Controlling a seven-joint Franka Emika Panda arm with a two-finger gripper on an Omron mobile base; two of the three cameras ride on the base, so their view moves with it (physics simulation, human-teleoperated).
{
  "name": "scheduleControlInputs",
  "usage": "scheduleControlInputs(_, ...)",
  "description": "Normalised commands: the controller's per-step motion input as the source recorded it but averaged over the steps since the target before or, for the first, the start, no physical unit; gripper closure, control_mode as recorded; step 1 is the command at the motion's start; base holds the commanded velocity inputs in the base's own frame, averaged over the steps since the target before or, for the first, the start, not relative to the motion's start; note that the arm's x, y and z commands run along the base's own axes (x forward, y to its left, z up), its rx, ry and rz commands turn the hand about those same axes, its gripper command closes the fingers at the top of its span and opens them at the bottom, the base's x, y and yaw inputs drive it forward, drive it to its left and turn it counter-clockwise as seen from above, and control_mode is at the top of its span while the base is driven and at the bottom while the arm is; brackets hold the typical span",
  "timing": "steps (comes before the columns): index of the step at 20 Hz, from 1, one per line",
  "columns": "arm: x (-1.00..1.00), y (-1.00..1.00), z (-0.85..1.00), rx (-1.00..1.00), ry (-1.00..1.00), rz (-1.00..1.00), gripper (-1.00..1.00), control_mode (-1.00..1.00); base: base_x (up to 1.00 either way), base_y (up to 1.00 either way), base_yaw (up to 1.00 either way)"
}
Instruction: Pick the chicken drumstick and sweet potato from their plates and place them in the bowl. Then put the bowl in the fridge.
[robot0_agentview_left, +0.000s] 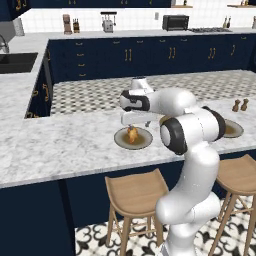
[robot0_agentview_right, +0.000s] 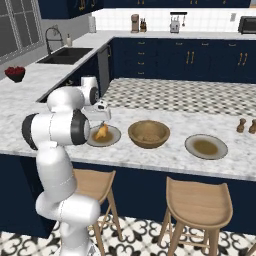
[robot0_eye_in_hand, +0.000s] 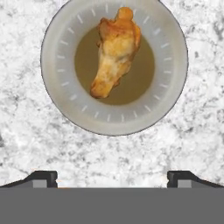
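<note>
- Left of the bowl (robot0_agentview_right: 148, 133), on the nearer plate (robot0_eye_in_hand: 57, 83), lies the chicken drumstick (robot0_eye_in_hand: 114, 50), alone and untouched on the marble desk (robot0_agentview_left: 60, 145).
- Above that plate hangs the hand (robot0_eye_in_hand: 112, 178), fingers spread wide, empty.
- I'd judge the drumstick light, rigid, lumpy and a bit greasy; the narrow shank below its thick end looks the surest grip.
- Right of the bowl sits the second plate (robot0_agentview_right: 206, 146); its brownish centre is bare, and I can't make out the sweet potato.
- From the left base view, the arm covers the bowl.
</note>
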Motion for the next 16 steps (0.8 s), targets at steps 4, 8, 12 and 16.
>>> scheduleControlInputs(4, 0.51, 0.0, -0.48, 0.0, 0.0, 0.0, -1.0, -1.0, 0.0, 0.0, 0.0)
scheduleControlInputs(8, 0.48, 0.0, -0.45, 0.0, 0.0, -0.01, -1.0, -1.0, 0.0, 0.0, 0.0)
scheduleControlInputs(12, 0.56, 0.0, -0.26, 0.0, 0.0, -0.01, -1.0, -1.0, 0.0, 0.0, 0.0)
scheduleControlInputs(16, 0.46, 0.0, -0.27, 0.0, 0.0, 0.0, -1.0, -1.0, 0.0, 0.0, 0.0)
